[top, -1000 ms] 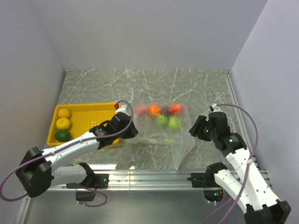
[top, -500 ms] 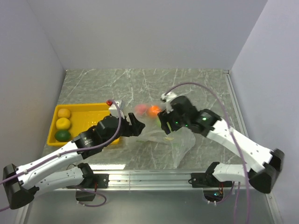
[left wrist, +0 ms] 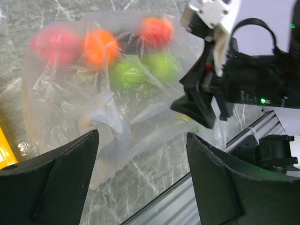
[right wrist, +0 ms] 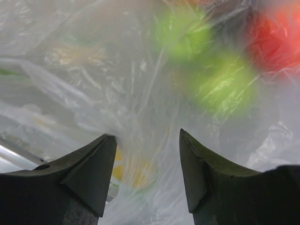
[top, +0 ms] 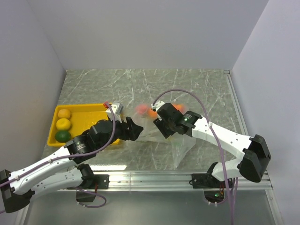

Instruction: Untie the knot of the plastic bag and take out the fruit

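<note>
The transparent plastic bag (left wrist: 140,101) lies crumpled on the marble table (top: 197,89). The fruit sits at its far end: pink (left wrist: 54,44), orange (left wrist: 98,47), red (left wrist: 157,30) and two light green (left wrist: 124,72) pieces. A whitish twisted bunch of handle strip, which looks like the knot (left wrist: 107,114), lies just ahead of my left finger. My left gripper (top: 134,129) is open at the bag's left edge and holds nothing. My right gripper (right wrist: 146,136) hangs over the bag's middle with its jaws apart and bag film bulging between them; green fruit (right wrist: 225,84) shows through the film ahead.
A yellow tray (top: 86,109) at the left holds two yellow fruits (top: 63,119) and a dark green one (top: 63,136). The table's metal front rail (top: 154,177) runs just in front of the bag. Grey walls close in left, right and back.
The right arm swung in from the right side over the bag's middle. The left gripper opened wide and rose.
</note>
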You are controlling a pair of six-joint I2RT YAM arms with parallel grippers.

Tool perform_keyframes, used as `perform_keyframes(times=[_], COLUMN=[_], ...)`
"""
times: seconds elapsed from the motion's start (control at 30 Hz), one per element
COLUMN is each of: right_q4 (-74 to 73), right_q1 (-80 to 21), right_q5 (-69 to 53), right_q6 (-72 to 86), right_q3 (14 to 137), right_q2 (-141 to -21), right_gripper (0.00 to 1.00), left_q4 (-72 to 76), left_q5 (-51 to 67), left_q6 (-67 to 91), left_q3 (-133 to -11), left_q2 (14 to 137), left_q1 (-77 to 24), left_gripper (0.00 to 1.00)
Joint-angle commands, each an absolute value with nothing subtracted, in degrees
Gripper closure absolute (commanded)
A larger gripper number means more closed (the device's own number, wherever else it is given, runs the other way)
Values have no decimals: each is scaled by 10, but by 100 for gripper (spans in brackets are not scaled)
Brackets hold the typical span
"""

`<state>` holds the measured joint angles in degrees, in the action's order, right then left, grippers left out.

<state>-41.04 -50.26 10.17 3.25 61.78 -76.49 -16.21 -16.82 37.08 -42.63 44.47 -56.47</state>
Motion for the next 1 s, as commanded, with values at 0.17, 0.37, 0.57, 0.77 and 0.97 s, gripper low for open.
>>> perform_keyframes(times=[0.17,0.37,0.57,0.77,0.97], right_q4=[-356,-358,-351,-341,-342], right_q1=[-494,-448,-428,-403,-393], right_q5=[219,200,131,67,48], right_q6=[45,81,112,135,147], right_q3=[667,734,735,723,722], right_q2=[-795,-808,-800,-783,-778], right_gripper=[95,100,100,100,100], left_q4=[-243,-216,-146,-24,56], left_q5=[-63,11,41,-54,-160], left_q6=[396,383,240,103,42], left_q3=[-425,-392,-483,-522,-521], left_q2=[414,319,446,616,721], left_q1=[-570,-583,-591,-627,-627], left_gripper=[19,18,18,16,16])
